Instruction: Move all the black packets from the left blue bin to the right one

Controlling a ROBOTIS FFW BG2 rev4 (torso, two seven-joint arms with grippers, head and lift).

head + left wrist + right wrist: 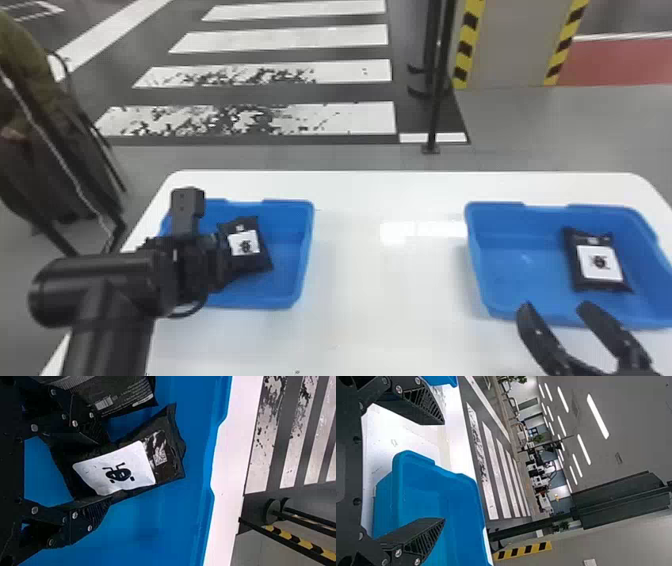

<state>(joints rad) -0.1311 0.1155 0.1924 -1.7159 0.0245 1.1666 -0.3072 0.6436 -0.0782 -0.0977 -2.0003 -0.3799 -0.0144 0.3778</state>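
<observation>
two fingers of my left claw (197,265) stood partway apart, pinching a labelled black packet (130,469) inside the left blue bin (297,255). another packet (123,394) lay beside it, upper left in the left wrist view. lower right in the head view, my right claw (555,310) was wide open, empty, near the right blue bin (520,255), which held one packet (597,262).

Is a white table (380,300) with rounded far corners. Holds the left blue bin (303,260) near the left edge, the right blue bin (475,255) near the right, both close to the far edge.
</observation>
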